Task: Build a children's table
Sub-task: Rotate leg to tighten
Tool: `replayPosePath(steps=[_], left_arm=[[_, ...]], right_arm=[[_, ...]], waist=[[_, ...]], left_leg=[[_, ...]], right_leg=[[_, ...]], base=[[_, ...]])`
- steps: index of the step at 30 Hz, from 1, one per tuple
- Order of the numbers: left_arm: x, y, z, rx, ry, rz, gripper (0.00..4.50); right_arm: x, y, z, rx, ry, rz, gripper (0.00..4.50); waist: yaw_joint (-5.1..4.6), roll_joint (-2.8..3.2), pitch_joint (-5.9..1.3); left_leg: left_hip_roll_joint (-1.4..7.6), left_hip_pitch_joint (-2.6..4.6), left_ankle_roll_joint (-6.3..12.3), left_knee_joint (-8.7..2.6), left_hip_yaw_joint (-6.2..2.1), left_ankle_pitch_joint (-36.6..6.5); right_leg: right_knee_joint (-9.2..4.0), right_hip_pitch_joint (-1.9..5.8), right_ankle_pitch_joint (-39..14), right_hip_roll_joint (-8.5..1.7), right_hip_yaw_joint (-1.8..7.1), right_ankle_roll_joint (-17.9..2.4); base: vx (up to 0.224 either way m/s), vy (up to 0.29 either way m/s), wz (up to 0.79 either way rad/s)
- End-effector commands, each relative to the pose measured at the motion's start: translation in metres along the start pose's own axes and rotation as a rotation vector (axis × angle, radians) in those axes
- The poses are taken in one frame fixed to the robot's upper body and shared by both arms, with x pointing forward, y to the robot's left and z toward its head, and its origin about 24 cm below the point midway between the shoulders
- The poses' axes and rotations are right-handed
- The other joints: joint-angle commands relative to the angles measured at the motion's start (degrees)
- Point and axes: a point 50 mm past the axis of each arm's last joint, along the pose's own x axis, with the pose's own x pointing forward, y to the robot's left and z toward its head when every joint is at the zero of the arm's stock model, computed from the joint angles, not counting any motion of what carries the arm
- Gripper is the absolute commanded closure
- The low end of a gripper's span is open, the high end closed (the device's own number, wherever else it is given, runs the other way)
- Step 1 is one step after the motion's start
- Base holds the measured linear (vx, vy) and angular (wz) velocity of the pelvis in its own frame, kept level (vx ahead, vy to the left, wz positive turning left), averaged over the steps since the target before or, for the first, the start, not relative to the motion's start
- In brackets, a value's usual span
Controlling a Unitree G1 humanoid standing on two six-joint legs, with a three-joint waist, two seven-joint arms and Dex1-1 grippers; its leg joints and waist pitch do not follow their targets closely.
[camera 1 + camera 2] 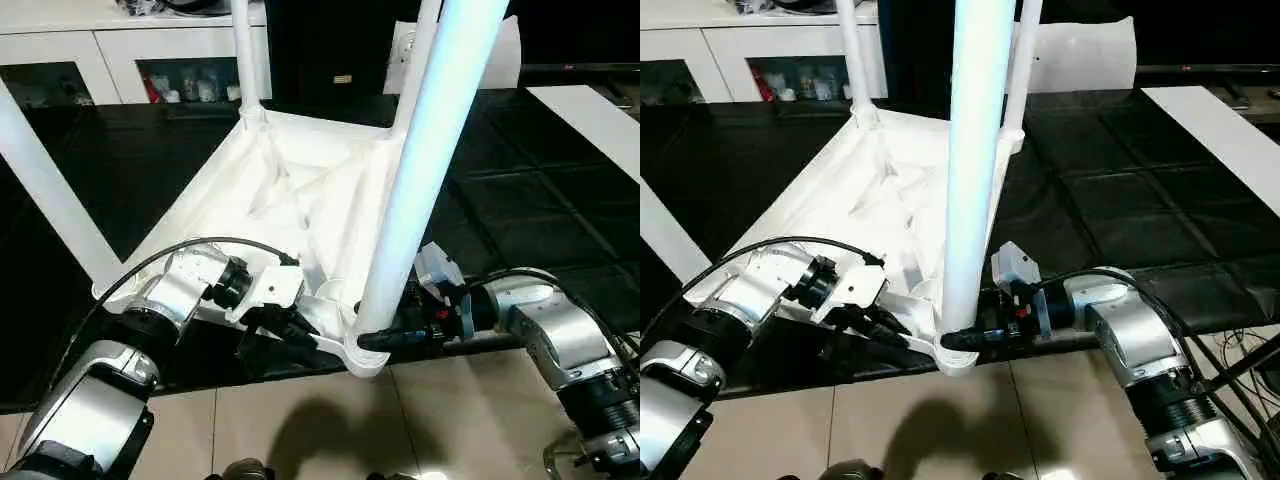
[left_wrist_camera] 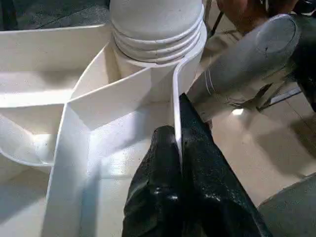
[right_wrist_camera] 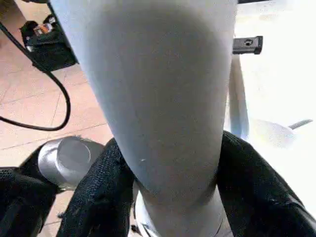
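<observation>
**benchbot:** So where's the table at right now?

**legsup:** The white plastic children's table (image 1: 300,200) is lying upside down on the black mat (image 1: 520,190), ribbed underside up, near corner hanging over the beige tile floor (image 1: 300,420). Long round white legs stand up out of the corner sockets.

**benchbot:** And the grippers?

**legsup:** Left gripper (image 2: 177,148) is pinched tight on the thin rim of the tabletop, one black finger (image 2: 163,163) each side, right beside the near socket. Right gripper (image 3: 170,173) has its two black fingers wrapped around the base of the near leg (image 1: 975,150), pads pressed on both sides, just above the socket.

**benchbot:** Background?

**legsup:** White cabinet with glass doors (image 1: 100,50) behind.
</observation>
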Motion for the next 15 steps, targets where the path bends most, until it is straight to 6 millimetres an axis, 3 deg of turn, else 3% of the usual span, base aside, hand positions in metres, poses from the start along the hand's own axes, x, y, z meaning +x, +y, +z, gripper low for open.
replayPosePath(steps=[1, 3, 6, 7, 9, 10, 12, 13, 15], left_arm=[[-0.003, 0.004, 0.007, 0.038, 0.025, -0.025, 4.50], [-0.003, 0.004, 0.007, 0.038, 0.025, -0.025, 4.50], [0.003, 0.013, 0.009, -0.021, -0.016, 0.095, 4.50], [0.007, 0.020, 0.011, -0.066, -0.034, 0.197, 4.50], [0.009, 0.024, 0.013, -0.094, -0.049, 0.248, 4.50], [0.012, 0.027, 0.015, -0.119, -0.077, 0.291, 4.50], [0.018, 0.035, 0.023, -0.167, -0.139, 0.374, 4.50], [0.018, 0.035, 0.023, -0.167, -0.139, 0.374, 4.50], [0.024, 0.041, 0.029, -0.206, -0.160, 0.458, 4.50]], right_arm=[[0.003, 0.003, 0.007, 0.021, -0.050, 0.050, 2.52], [0.003, 0.003, 0.007, 0.021, -0.050, 0.050, 2.52], [0.017, 0.002, 0.009, 0.049, -0.119, -0.085, 2.52], [0.029, -0.003, 0.007, 0.059, -0.140, -0.225, 2.52], [0.034, -0.006, 0.006, 0.073, -0.143, -0.294, 2.52], [0.040, -0.010, 0.006, 0.101, -0.153, -0.358, 2.52], [0.051, -0.018, 0.008, 0.153, -0.191, -0.467, 2.53], [0.051, -0.018, 0.008, 0.153, -0.191, -0.467, 2.53], [0.063, -0.029, 0.013, 0.215, -0.224, -0.605, 2.53]], waist=[[-0.35, -0.27, -4.28], [-0.31, -0.30, -4.28], [-0.41, -0.30, -3.99], [-0.77, -0.01, -3.86], [-1.10, -0.22, -3.65], [-2.05, -0.26, -3.16], [-3.23, -0.15, -3.14], [-4.16, -0.29, -3.20], [-4.67, -0.05, -3.32]], left_leg=[[3.12, 0.71, 3.29, -3.93, -0.52, -9.0], [3.14, 0.77, 3.14, -3.94, -0.53, -9.3], [3.22, 0.78, 2.30, -4.20, -0.60, -9.9], [3.01, 0.84, 1.37, -4.30, -0.66, -11.3], [2.61, 1.02, 0.49, -4.35, -0.71, -12.8], [2.25, 1.22, -0.46, -4.40, -0.87, -15.3], [2.04, 1.21, -1.25, -4.25, -1.25, -17.4], [1.83, 1.19, -0.81, -4.11, -1.33, -18.1], [1.86, 1.22, -0.01, -4.09, -1.27, -17.9]], right_leg=[[-3.48, 3.58, -15.1, -4.38, 4.06, -9.6], [-3.50, 3.57, -15.4, -4.42, 4.05, -9.6], [-3.76, 3.47, -17.4, -4.40, 4.08, -8.8], [-4.09, 3.41, -19.6, -4.45, 4.01, -8.0], [-4.64, 3.30, -23.4, -4.47, 3.73, -6.7], [-5.62, 3.24, -30.3, -4.37, 3.22, -4.2], [-6.34, 3.33, -34.2, -4.48, 2.48, -2.3], [-6.77, 3.33, -34.5, -4.38, 2.31, -1.6], [-6.79, 3.30, -33.0, -4.32, 2.49, -1.8]], base=[[0.000, 0.000, 0.00], [0.000, 0.000, 0.00], [0.000, 0.000, 0.00], [0.000, 0.000, 0.00], [0.000, 0.000, 0.00], [0.000, 0.000, 0.00], [0.000, 0.000, 0.00], [0.000, 0.000, 0.00], [0.000, 0.000, 0.00]])
